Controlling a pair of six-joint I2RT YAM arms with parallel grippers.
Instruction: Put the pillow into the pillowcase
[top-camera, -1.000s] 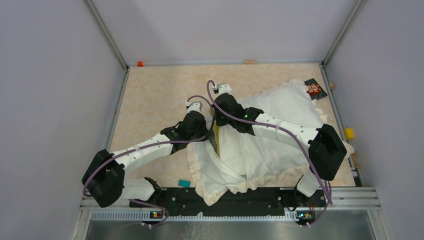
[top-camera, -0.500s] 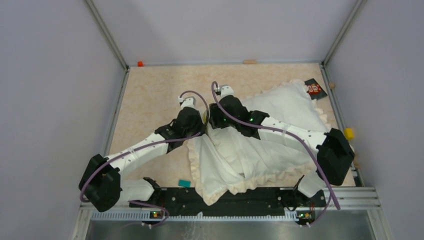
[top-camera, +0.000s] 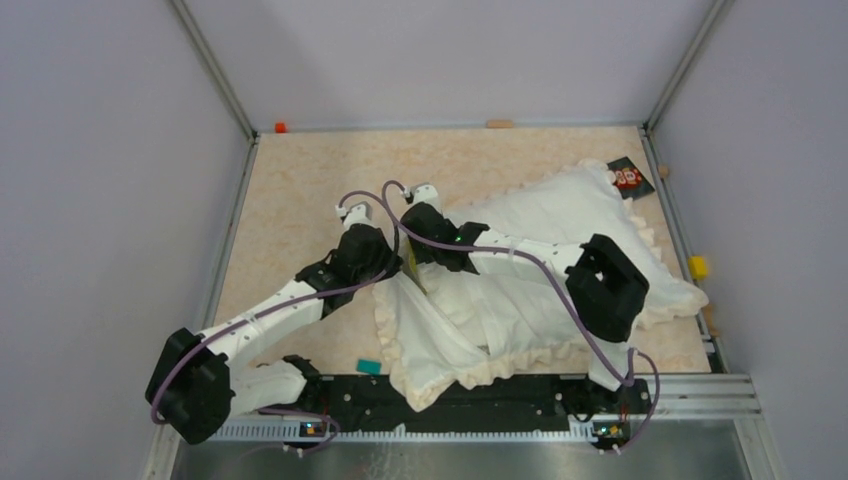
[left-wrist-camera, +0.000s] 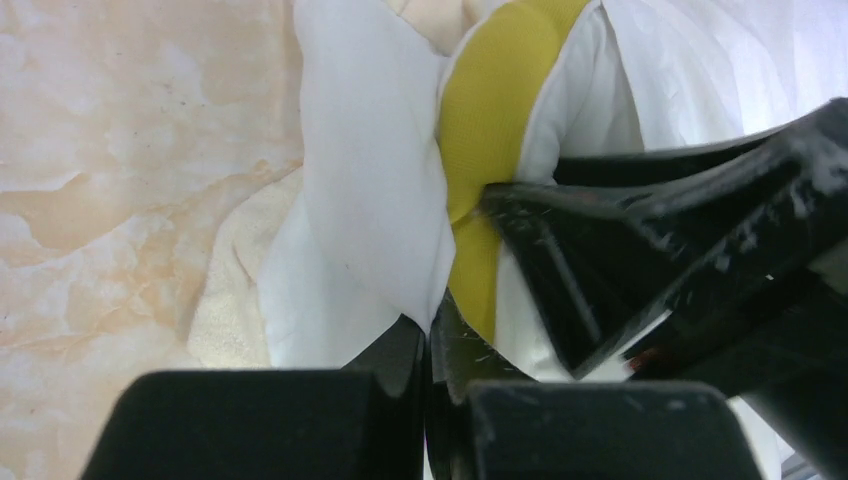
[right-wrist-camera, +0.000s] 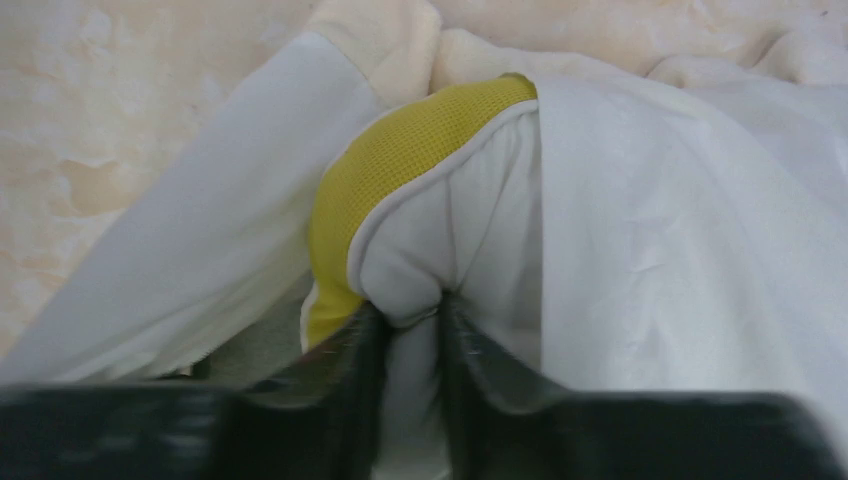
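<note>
With the left tool (left-wrist-camera: 427, 345) clamped on the pillowcase (left-wrist-camera: 370, 200) hem and the right tool (right-wrist-camera: 410, 315) closing on the pillow (right-wrist-camera: 470, 220) corner exposed at the case mouth on the tabletop (top-camera: 300, 190), either shallow pinch may slip and let the mouth collapse.

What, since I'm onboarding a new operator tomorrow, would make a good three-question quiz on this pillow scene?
1. True or false: the right gripper is shut on the pillow.
2. Pick one. The left gripper is pinching: A) a fold of the pillowcase; B) a small teal block; C) nothing.
3. Fill the gap: the pillow's edge band, exposed between the two grippers, is coloured ___.

Key: 1 false; 2 A; 3 yellow.
</note>
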